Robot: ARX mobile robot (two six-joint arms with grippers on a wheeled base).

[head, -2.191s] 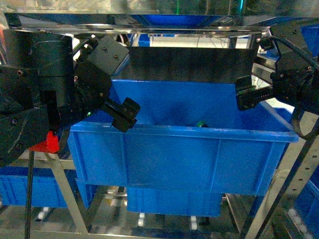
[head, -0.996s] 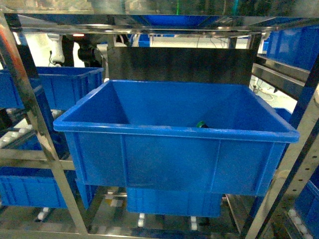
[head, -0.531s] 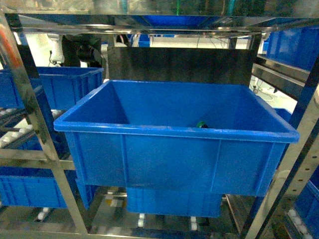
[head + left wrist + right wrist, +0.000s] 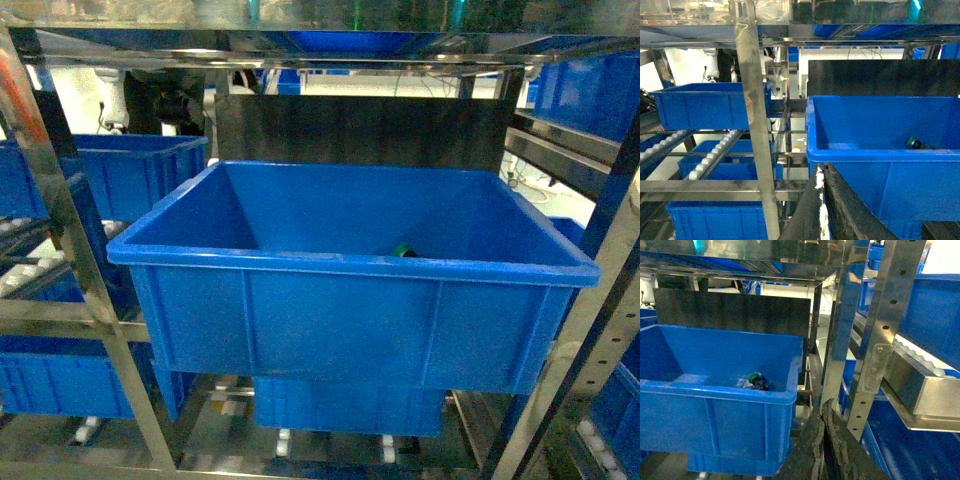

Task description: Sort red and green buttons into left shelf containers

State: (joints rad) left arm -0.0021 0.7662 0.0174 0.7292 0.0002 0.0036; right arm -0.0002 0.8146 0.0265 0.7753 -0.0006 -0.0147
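**Green button in the big blue bin**

From the head camera we see a large blue bin (image 4: 350, 320) on a steel shelf rack (image 4: 70, 250). A green button (image 4: 404, 251) lies inside it, near the front wall and right of the middle. Neither hand shows here.

From the left wrist we see the left hand (image 4: 822, 210) with its fingers pressed together, holding nothing. The button sits at the bin's right side, and another blue bin (image 4: 705, 105) stands to the left.

From the right wrist we see the right hand (image 4: 824, 447) likewise closed and empty, with the button near the bin's right wall.
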